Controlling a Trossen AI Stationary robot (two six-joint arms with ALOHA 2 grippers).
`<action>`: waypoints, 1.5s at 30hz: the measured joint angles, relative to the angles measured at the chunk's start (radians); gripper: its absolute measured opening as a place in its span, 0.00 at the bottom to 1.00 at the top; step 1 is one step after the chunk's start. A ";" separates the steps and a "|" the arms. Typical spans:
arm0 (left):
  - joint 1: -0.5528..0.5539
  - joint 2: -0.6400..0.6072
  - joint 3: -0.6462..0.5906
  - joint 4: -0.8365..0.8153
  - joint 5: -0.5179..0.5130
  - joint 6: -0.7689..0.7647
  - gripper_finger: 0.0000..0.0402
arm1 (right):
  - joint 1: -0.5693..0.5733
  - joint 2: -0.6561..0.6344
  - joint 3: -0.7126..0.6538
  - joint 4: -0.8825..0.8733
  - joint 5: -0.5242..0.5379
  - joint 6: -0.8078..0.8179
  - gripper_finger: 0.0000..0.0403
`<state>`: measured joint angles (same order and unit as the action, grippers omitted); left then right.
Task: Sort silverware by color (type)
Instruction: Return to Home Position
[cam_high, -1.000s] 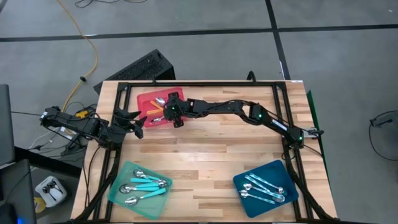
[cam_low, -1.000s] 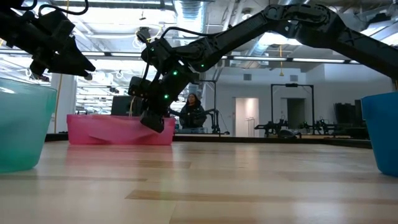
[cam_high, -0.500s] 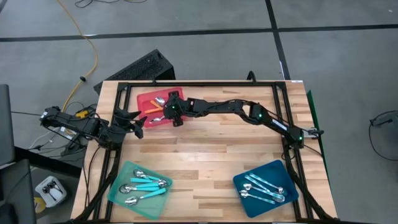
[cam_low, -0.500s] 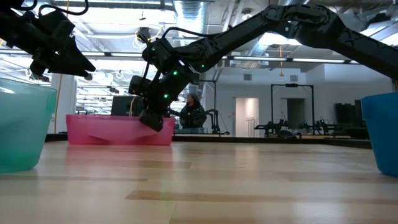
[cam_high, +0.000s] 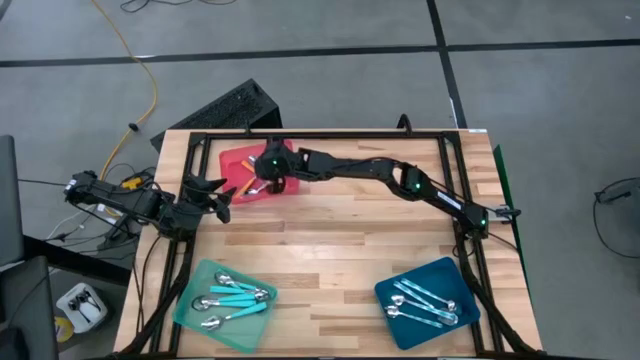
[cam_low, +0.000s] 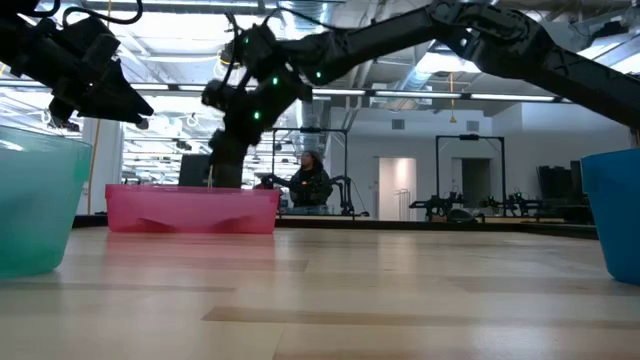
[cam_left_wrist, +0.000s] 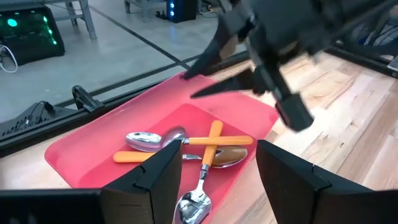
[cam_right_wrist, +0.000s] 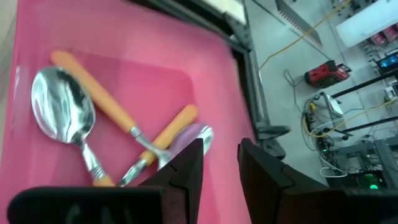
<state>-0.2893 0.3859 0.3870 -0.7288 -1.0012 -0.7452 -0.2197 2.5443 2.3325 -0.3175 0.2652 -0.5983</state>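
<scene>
Three orange-handled spoons (cam_left_wrist: 186, 148) lie crossed on the floor of the red tray (cam_high: 236, 160) at the table's far left. My right gripper (cam_right_wrist: 219, 163) hangs open just above that tray's near right part, fingers slanting down, with nothing between them; in the left wrist view it shows as the right gripper (cam_left_wrist: 198, 81). My left gripper (cam_high: 222, 196) waits open off the tray's left near corner, above the table. Turquoise spoons (cam_high: 236, 294) lie in the mint-green tray (cam_high: 196, 276), and pale blue spoons (cam_high: 424, 300) in the dark-blue tray (cam_high: 456, 274).
Black frame rails (cam_high: 330, 138) run along the table's far edge and down both sides. A wide stretch of bare wood (cam_high: 340, 240) lies between the three trays. A person (cam_low: 311, 184) sits in the room beyond the table.
My right gripper has risen out of the red tray and drawn a little toward the table's far left, tipping as it rose. The spoons in the tray have shifted. My left gripper has kept its place.
</scene>
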 joint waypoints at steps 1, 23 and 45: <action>0.000 0.000 0.000 0.000 0.000 0.000 0.47 | 0.001 0.000 0.021 -0.023 0.000 0.003 0.30; 0.000 0.000 0.000 0.003 0.011 -0.027 0.47 | 0.075 -0.353 0.011 -0.496 0.326 -0.123 0.30; 0.000 0.000 0.000 0.001 0.173 -0.012 0.47 | -0.067 -0.648 0.010 -1.056 -0.688 0.157 0.30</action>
<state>-0.2893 0.3859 0.3870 -0.7277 -0.8281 -0.7574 -0.2863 1.8958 2.3421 -1.3733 -0.4230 -0.4412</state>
